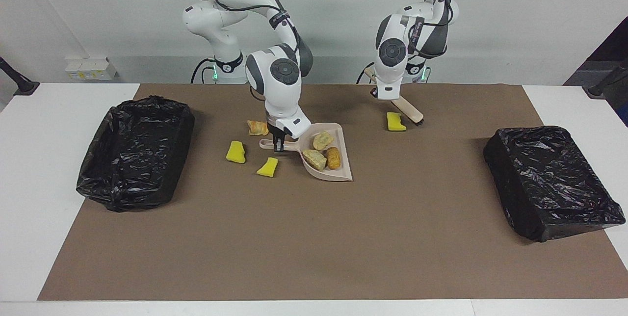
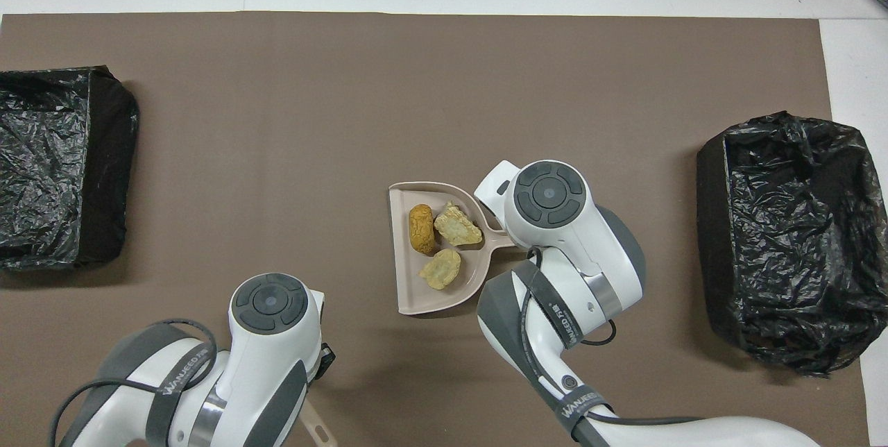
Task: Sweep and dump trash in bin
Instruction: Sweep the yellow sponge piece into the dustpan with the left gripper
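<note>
Trash: seven scraps. Three tan lumps (image 1: pixel 322 151) lay in the dustpan (image 1: pixel 343 171) near mid-worktop. Two yellow chunks (image 1: pixel 236 152) lay on the brown mat (image 1: pixel 314 247) beside the pan's handle, toward the right arm's end; one orange-brown lump (image 1: pixel 257 127) lay just nearer the robots than those. A seventh, a yellow chunk (image 1: pixel 395 121), lay apart toward the left arm's end, just beside the brush head.

Dustpan: beige, flat on the mat, its open mouth turned toward the left arm's end. Right tool (image 1: pixel 278 142) pinched its handle, fingers pressed onto it.

Brush (image 1: pixel 408 110): beige handle, dark bristles, held slantwise by the left tool (image 1: pixel 380 94), which was clamped on the handle; the bristle end was low beside the lone yellow chunk, possibly touching the mat, though contact was hard to judge.

Bins: two, lined with black bags. One (image 1: pixel 135 151) stood at the right arm's end of the mat, the other (image 1: pixel 552 181) at the left arm's end, both well apart from the scraps.

Worktop (image 1: pixel 39 159): white, carrying the mat.
</note>
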Action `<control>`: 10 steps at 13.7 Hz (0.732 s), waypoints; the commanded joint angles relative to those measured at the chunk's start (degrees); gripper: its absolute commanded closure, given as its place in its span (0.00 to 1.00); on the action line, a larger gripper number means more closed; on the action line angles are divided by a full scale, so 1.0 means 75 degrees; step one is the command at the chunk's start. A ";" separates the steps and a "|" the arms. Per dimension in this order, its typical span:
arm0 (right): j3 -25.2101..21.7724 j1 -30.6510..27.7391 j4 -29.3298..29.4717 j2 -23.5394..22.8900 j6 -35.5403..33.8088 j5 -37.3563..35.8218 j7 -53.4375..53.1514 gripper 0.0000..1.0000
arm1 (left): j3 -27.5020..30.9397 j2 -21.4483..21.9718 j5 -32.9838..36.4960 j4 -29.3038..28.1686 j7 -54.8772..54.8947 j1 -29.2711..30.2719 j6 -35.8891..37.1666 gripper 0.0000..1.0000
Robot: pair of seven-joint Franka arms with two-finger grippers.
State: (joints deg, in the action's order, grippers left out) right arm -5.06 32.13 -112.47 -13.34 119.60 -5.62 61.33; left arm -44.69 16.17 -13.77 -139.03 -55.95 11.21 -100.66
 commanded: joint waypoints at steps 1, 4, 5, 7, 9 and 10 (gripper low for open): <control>0.0030 -0.0042 -0.0274 0.0150 0.0156 -0.0001 -0.0008 1.00 | 0.0099 -0.0150 -0.0424 -0.0074 0.1591 0.0204 -0.0861 1.00; 0.0042 -0.0042 -0.0274 0.0150 0.0144 -0.0001 -0.0103 1.00 | 0.0111 -0.0995 -0.0590 0.0734 0.3028 0.0732 -0.1050 1.00; 0.0042 -0.0042 -0.0274 0.0150 0.0144 -0.0001 -0.0103 1.00 | 0.0111 -0.1194 -0.0602 0.0817 0.3285 0.0732 -0.1353 1.00; 0.0042 -0.0042 -0.0274 0.0150 0.0144 0.0011 -0.0126 1.00 | 0.0088 -0.1767 -0.0649 0.0969 0.3499 0.0500 -0.2218 1.00; 0.0042 -0.0042 -0.0274 0.0161 0.0120 0.0011 -0.0126 1.00 | 0.0088 -0.2365 -0.0707 0.1180 0.3522 -0.0132 -0.3040 1.00; 0.0030 -0.0042 -0.0274 0.0150 0.0120 0.0011 -0.0138 1.00 | 0.0088 -0.2426 -0.0707 0.1297 0.3569 -0.0355 -0.3113 1.00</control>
State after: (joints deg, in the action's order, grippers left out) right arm -5.08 32.13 -112.54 -13.32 119.60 -5.62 61.14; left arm -44.19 1.29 -18.11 -131.72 -30.04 12.24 -122.04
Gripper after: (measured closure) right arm 0.678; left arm 0.740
